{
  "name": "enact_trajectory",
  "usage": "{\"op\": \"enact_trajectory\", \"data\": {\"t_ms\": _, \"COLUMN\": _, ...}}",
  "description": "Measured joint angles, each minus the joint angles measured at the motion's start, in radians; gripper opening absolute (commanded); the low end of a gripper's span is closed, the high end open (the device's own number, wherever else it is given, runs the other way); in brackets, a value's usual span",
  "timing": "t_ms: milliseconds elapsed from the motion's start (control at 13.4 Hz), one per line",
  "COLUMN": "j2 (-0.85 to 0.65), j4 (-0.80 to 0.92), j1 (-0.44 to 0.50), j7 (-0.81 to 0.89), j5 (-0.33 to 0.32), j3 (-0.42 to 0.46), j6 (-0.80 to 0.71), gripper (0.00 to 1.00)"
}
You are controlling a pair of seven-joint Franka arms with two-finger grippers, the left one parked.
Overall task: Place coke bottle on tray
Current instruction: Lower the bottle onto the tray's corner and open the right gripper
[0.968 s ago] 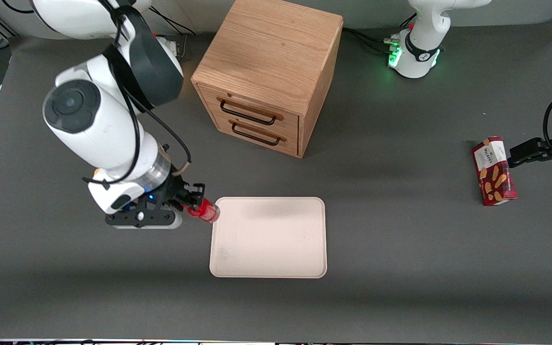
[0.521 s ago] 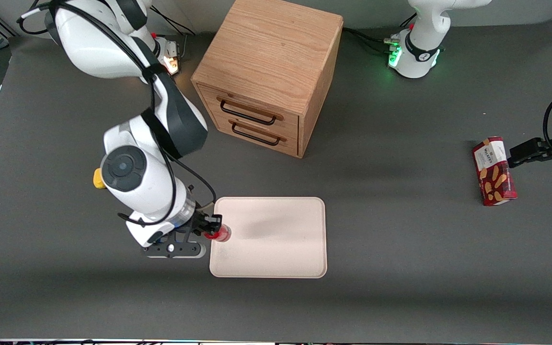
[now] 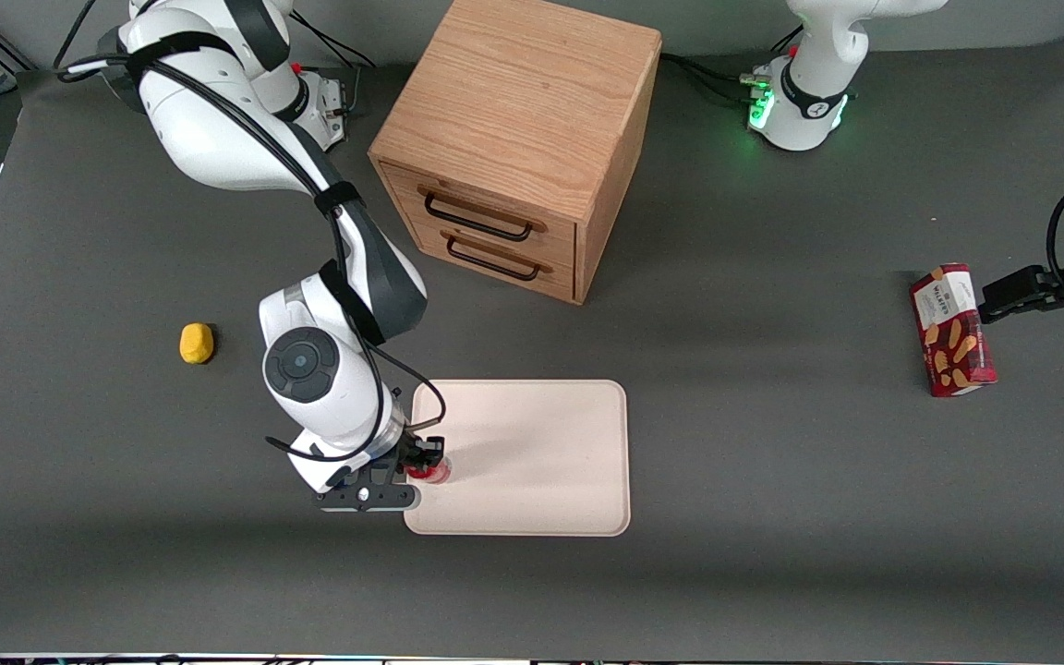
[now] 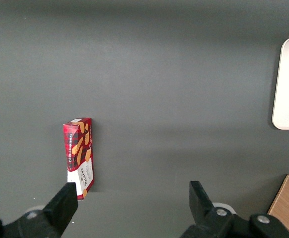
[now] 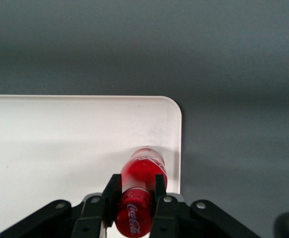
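tool (image 3: 423,465) clamped on coke bottle (image 3: 431,473), moved from tray's (image 3: 532,462) 10 o'clock corner to over its 8 o'clock edge | label "Coca-Cola" | yellow lump (image 3: 196,343) now uncovered on bench (image 3: 772,517)

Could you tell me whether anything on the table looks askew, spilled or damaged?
Nothing stands out. The pincer holds the coke bottle over the tray near its edge; the snack box lies flat, the drawer cabinet is closed, nothing spilled.
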Motion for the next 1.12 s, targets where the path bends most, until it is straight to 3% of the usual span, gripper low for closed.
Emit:
{"op": "enact_trajectory", "data": {"t_ms": 447, "j2": 0.002, "j4": -0.027, "j1": 0.000, "j7": 0.000, "j5": 0.000, "j3": 0.000, "j6": 0.008, "gripper": 0.00}}
{"op": "enact_trajectory", "data": {"t_ms": 521, "j2": 0.003, "j4": -0.030, "j1": 0.000, "j7": 0.000, "j5": 0.000, "j3": 0.000, "j6": 0.008, "gripper": 0.22}}
{"op": "enact_trajectory", "data": {"t_ms": 670, "j2": 0.003, "j4": -0.030, "j1": 0.000, "j7": 0.000, "j5": 0.000, "j3": 0.000, "j6": 0.009, "gripper": 0.85}}
{"op": "enact_trajectory", "data": {"t_ms": 745, "j2": 0.003, "j4": -0.029, "j1": 0.000, "j7": 0.004, "j5": 0.000, "j3": 0.000, "j6": 0.009, "gripper": 1.00}}
{"op": "enact_trajectory", "data": {"t_ms": 1117, "j2": 0.001, "j4": -0.027, "j1": 0.000, "j7": 0.048, "j5": 0.000, "j3": 0.000, "j6": 0.012, "gripper": 1.00}}
